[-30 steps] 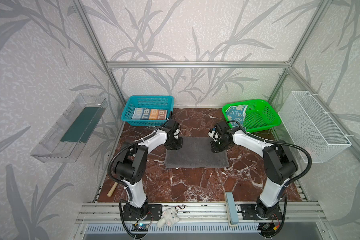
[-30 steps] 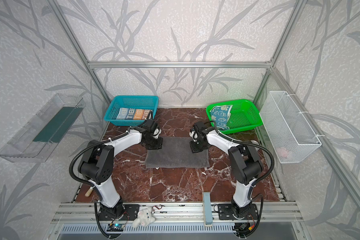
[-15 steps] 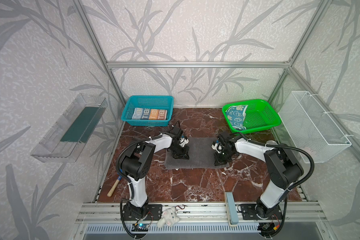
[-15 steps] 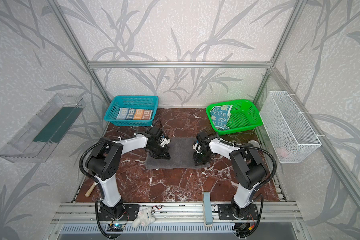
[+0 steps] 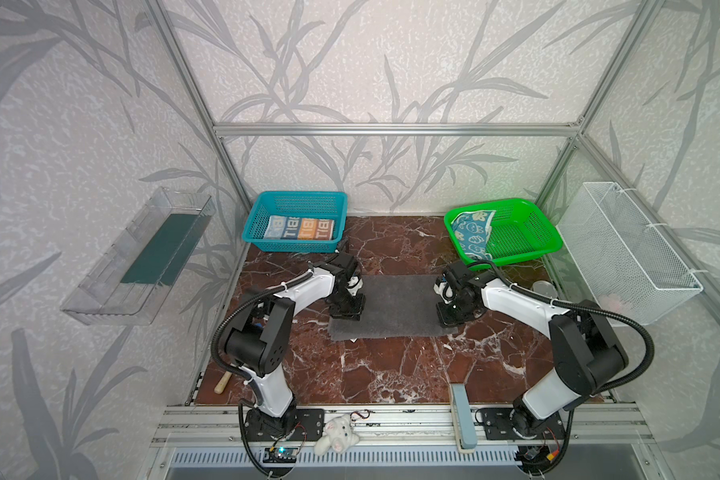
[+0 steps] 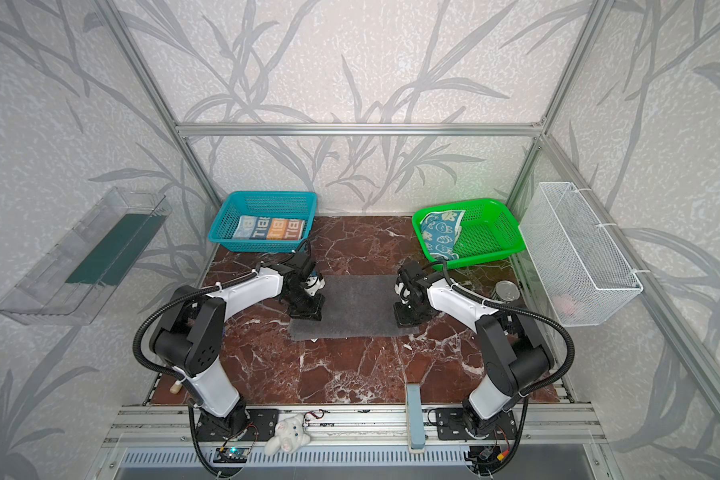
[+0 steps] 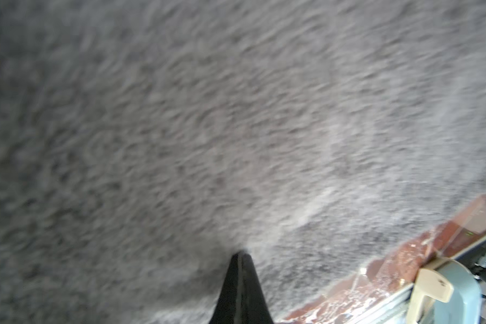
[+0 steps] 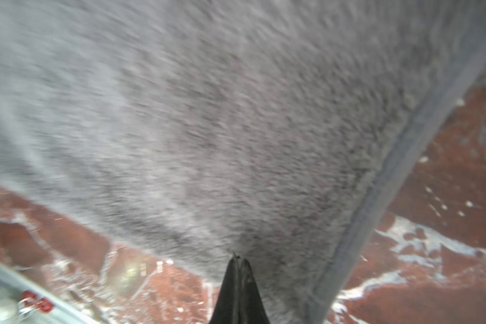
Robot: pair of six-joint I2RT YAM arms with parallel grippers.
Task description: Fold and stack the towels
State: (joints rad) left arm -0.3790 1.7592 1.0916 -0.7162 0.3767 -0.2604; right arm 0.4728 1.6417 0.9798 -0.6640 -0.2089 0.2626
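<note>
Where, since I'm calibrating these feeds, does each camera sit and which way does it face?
Top views: high at the front, looking down and back over the table; the left arm and right arm show whole.
Left wrist: on the left arm, close above the grey towel; shows only the left gripper, shut on it.
Right wrist: on the right arm, over the towel's hemmed edge; shows only the right gripper, shut on it.
Shared: every view shows the grey towel; top views nearly match.

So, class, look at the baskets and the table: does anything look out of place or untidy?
The teal bunny towel lies folded but a little askew in the left side of the green basket, whereas the lettered towel lies flat and folded in the blue basket.
</note>
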